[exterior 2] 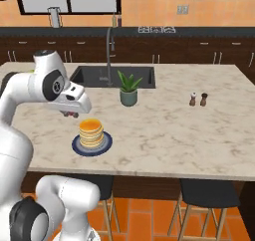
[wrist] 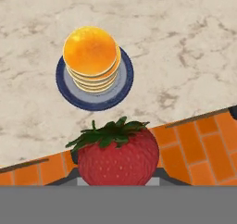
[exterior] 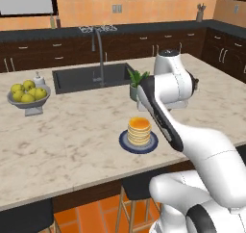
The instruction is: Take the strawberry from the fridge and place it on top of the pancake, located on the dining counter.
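Hand view: I see the strawberry [wrist: 118,156] pinched in the gripper [wrist: 118,181], jaws closed on it, held above the dining counter [wrist: 185,42]. Pancake [wrist: 91,56] sits on its blue plate [wrist: 121,82] near the counter's near edge, below and apart from the berry.

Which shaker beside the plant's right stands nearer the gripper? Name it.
The white-capped shaker, the left one of the pair in the right base view; the darker shaker stands farther from the gripper, which holds the strawberry.
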Tool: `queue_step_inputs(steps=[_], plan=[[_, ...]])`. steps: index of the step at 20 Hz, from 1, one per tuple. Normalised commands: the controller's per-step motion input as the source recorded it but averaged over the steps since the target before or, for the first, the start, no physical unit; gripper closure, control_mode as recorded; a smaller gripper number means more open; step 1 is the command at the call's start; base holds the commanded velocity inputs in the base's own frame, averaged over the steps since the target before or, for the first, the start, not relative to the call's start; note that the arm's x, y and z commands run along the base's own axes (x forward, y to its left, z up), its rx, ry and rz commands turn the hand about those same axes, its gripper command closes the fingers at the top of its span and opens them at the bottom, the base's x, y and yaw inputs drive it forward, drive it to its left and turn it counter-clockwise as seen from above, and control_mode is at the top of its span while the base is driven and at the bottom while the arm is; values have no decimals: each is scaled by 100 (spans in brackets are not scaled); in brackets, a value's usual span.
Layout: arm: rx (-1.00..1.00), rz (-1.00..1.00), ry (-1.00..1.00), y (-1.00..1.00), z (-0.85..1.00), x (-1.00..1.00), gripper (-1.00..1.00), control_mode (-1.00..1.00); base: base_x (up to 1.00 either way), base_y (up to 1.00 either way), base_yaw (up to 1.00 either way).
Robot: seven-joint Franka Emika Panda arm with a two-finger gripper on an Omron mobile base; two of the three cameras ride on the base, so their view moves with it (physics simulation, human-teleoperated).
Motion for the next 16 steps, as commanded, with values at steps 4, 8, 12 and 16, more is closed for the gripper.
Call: queue_step_inputs(steps=[4,8,12,16], plan=[[0,0,8,0,-26,41,100,-100,0,0,0],[0,0,10,7,-34,30,100,-100,0,0,0],[0,0,5,4,-37,7,100,-100,0,0,0],[0,0,0,0,-29,7,100,-100,0,0,0]])
